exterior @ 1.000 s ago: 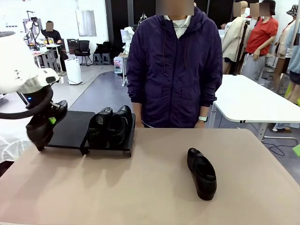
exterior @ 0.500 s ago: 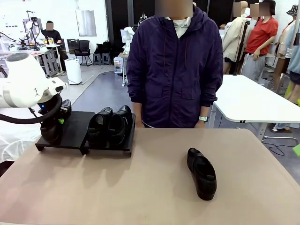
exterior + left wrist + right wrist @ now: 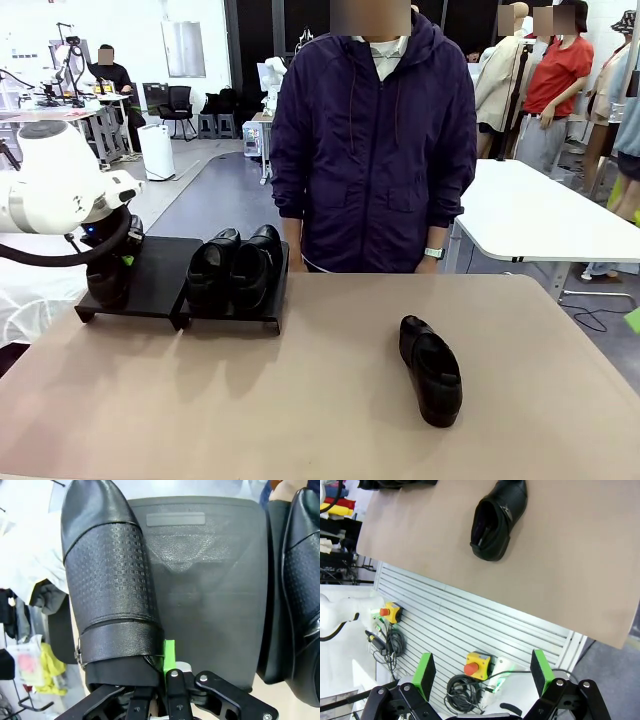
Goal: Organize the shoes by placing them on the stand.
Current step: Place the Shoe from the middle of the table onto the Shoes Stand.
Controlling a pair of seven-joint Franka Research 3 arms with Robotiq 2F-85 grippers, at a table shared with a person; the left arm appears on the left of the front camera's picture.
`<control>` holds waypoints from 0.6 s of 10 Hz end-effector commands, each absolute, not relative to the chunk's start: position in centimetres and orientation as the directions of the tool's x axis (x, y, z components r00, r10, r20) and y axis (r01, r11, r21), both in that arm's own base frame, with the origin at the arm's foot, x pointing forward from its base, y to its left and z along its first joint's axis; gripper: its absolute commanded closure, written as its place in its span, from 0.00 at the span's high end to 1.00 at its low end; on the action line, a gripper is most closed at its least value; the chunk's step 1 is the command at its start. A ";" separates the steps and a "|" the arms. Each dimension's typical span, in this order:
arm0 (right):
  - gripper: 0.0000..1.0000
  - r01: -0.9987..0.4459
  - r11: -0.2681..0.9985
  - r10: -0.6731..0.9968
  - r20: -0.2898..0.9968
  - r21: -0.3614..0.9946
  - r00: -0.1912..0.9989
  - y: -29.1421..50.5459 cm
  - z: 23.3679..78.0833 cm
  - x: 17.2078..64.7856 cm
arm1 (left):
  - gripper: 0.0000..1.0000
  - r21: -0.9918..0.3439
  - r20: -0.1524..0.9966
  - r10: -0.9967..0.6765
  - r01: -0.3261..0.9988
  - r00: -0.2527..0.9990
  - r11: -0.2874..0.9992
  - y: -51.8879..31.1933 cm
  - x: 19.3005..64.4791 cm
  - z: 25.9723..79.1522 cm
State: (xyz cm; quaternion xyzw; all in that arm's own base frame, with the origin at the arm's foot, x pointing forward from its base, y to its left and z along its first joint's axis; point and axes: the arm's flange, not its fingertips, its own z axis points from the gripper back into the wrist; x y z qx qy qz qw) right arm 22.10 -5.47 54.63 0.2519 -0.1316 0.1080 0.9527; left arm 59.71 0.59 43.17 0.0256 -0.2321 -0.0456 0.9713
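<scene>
On the left platform of the matte, pebbled black stand (image 3: 205,580), the left gripper (image 3: 167,662) pinches the heel collar of a glossy black leather shoe (image 3: 107,580) with a grid-embossed vamp, seemingly resting there. Two matching shoes (image 3: 237,268) fill the right platform. A fourth shoe (image 3: 431,370) lies on the tan table (image 3: 250,420), and the right gripper (image 3: 482,672) is spread wide, empty.

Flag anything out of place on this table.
One shoe lies alone on the bare table, right of the stand. Two shoes sit on the stand; the left pincer holds a third shoe at its left platform.
</scene>
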 end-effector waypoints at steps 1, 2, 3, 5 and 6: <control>1.00 -0.288 0.847 0.152 0.314 0.447 0.937 -5.8 55.0 22.4 | 0.00 0.124 0.472 -0.131 0.082 0.872 0.989 0.8 60.4 43.4; 1.00 -0.288 0.847 0.152 0.314 0.447 0.937 -5.8 55.0 22.4 | 0.00 0.140 0.487 -0.146 0.088 0.861 0.986 0.8 60.5 43.5; 1.00 -0.288 0.847 0.152 0.314 0.447 0.937 -5.8 55.0 22.4 | 0.00 0.146 0.493 -0.154 0.093 0.856 0.985 0.8 60.6 43.5; 1.00 -0.288 0.847 0.152 0.314 0.447 0.937 -5.8 55.0 22.4 | 0.00 0.153 0.498 -0.163 0.099 0.852 0.983 0.7 60.6 43.4; 1.00 -0.288 0.847 0.152 0.314 0.447 0.937 -5.8 55.0 22.4 | 0.00 0.154 0.493 -0.165 0.102 0.854 0.983 0.7 60.6 43.4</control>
